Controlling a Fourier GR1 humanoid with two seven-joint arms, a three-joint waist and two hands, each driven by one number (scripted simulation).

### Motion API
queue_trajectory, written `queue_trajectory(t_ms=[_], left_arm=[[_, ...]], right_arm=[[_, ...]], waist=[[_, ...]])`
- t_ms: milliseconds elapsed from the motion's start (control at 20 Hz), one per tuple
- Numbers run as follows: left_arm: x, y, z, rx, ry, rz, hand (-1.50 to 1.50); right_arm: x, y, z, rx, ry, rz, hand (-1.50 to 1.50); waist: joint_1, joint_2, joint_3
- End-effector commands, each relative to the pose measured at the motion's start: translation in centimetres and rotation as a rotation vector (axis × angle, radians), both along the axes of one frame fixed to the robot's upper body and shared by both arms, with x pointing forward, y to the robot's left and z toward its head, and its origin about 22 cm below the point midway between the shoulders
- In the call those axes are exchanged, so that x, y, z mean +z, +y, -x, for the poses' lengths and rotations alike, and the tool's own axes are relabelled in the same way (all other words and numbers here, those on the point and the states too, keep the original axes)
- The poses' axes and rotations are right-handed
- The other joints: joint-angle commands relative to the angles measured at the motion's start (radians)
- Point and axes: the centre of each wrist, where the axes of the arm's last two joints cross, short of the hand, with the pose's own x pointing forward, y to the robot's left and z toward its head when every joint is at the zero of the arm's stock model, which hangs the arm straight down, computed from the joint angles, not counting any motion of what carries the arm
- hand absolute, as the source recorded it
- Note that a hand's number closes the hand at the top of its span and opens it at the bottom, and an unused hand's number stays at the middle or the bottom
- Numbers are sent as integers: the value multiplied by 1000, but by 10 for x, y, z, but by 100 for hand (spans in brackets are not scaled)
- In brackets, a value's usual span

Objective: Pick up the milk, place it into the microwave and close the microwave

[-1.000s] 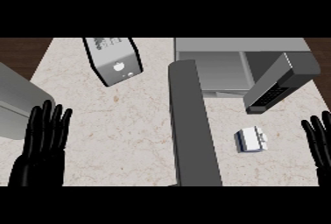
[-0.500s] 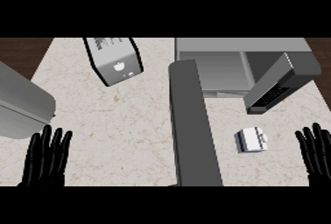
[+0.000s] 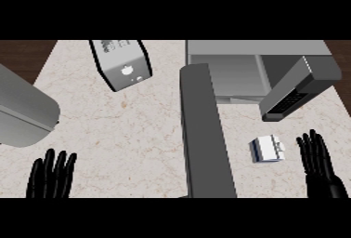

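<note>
Both hands were spread and held nothing: left hand at lower left, right hand beside the milk.

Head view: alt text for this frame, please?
A small white milk carton lies on the marble counter beside the open right hand, below an open microwave. The left hand rests open at lower left.

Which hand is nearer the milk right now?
The right hand, open just right of the milk; the left hand is across the counter beyond the microwave door.
</note>
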Motion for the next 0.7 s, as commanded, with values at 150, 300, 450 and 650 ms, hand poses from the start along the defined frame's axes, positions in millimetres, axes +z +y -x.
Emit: queue_trajectory(t_ms=[150,300,450,650], left_arm=[[-13,8,13,5,-13,-2,-150],[-19,4,33,4,1,-12,-150],[-6,-8,33,15,-2,-2,-150],[-15,12,28,-5,5,-6,-150]], right_arm=[[-47,-5,-5,-124,30,16,-150],[-54,-38,-25,-140,41,14,-150],[-82,-29,-21,-158,67,46,-150],[-99,-40,-12,-155,68,20,-150]], waist=[[0,0,0],[6,0,0],[5,0,0],[1,0,0]])
